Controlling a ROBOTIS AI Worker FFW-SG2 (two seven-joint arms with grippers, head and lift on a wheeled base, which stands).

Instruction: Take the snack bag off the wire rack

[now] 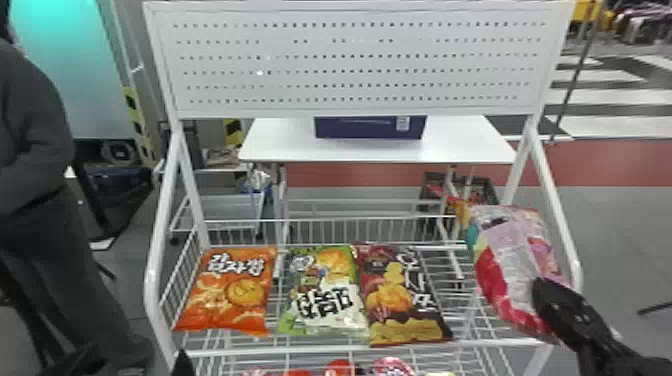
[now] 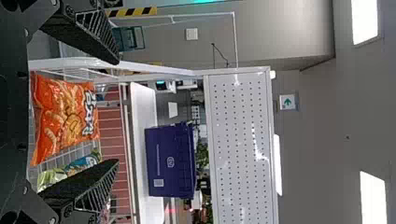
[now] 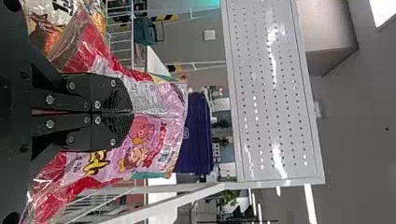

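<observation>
At the right side of the wire rack (image 1: 367, 348), my right gripper (image 1: 542, 290) is shut on a pink and red snack bag (image 1: 505, 250), which is held tilted above the shelf. In the right wrist view, the right gripper (image 3: 132, 112) has its fingers closed together on the middle of the pink bag (image 3: 161, 105). My left gripper (image 1: 132, 359) is at the bottom left of the head view, before the rack. Seen from its own wrist, the left gripper (image 2: 117, 111) stands open with nothing between its fingers, facing the rack.
An orange bag (image 1: 232, 295), a green and white bag (image 1: 325, 295) and a dark brown bag (image 1: 400, 295) lie side by side on the shelf. Red and pink packages (image 1: 340, 368) sit one level lower. Behind stand a white table (image 1: 285, 142) and a purple box (image 1: 365, 128).
</observation>
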